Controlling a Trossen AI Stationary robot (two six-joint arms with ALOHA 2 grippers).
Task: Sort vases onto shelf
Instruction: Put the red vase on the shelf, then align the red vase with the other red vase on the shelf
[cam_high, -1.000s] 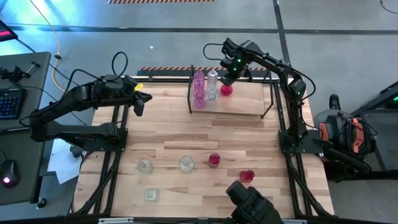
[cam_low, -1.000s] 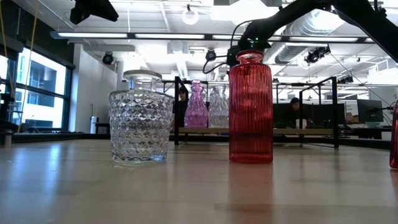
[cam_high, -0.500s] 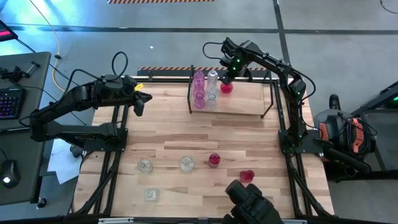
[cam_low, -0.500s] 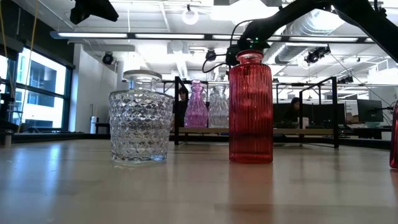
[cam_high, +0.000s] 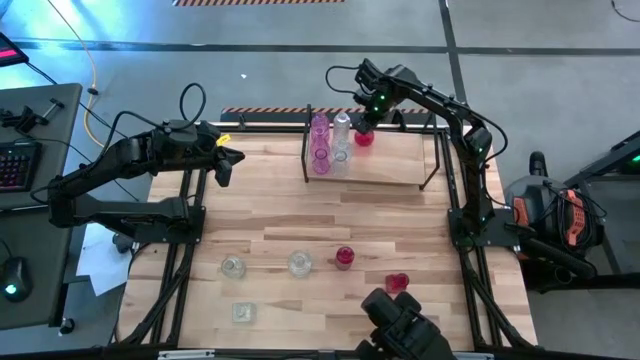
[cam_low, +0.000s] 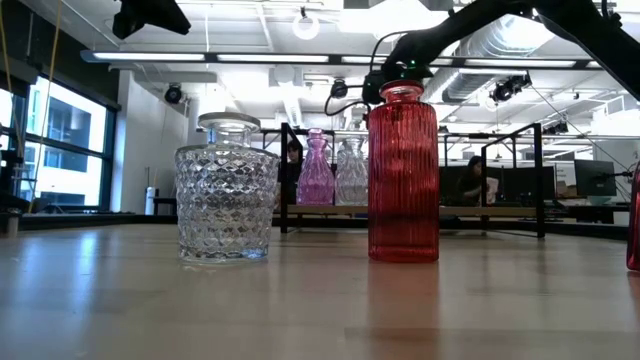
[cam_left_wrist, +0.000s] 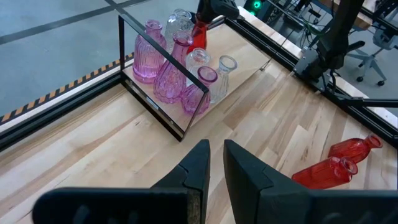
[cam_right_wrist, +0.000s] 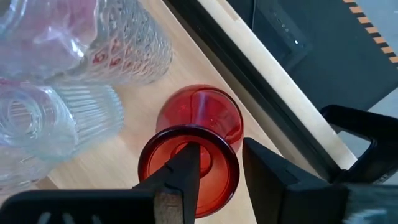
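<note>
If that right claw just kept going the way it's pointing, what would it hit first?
The right gripper points down at the red vase on the shelf, one finger inside the vase's mouth, one outside. Going on, it would probably press into that vase, then the shelf board beneath.

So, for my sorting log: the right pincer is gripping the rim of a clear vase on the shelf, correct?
Not quite: the vase is red, not clear. The right wrist view shows the right pincer with one finger inside its mouth and one outside its rim, on the shelf beside the clear vases.

Right claw (cam_high: 366, 124) pinching something at far edge; left claw (cam_high: 226, 165) nearly closed, idle.
</note>
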